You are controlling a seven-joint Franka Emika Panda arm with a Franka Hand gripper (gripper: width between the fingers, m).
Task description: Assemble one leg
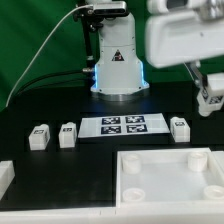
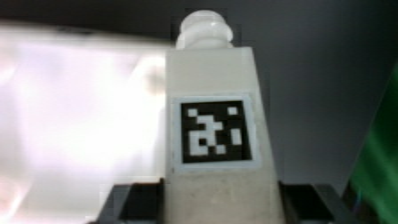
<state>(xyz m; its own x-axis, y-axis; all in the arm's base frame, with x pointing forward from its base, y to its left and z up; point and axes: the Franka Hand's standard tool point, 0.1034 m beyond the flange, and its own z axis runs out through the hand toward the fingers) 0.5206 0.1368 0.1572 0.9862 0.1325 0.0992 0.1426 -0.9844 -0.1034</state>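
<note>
My gripper (image 1: 207,92) is up at the exterior view's right, above the table, shut on one leg (image 1: 211,101). In the wrist view the gripper (image 2: 221,198) clamps that leg (image 2: 217,90) at its base. It is a white block with a black-and-white tag and a rounded peg at its far end. Dark fingers (image 2: 139,200) press on both its sides. Three more legs lie on the black table: two at the left (image 1: 39,137) (image 1: 67,134) and one at the right (image 1: 180,127). The big white tray piece (image 1: 170,178) lies in front.
The marker board (image 1: 123,125) lies flat between the legs, in front of the robot base (image 1: 118,70). A white part (image 1: 5,180) shows at the left edge. A cable (image 1: 40,55) runs along the back left before a green backdrop.
</note>
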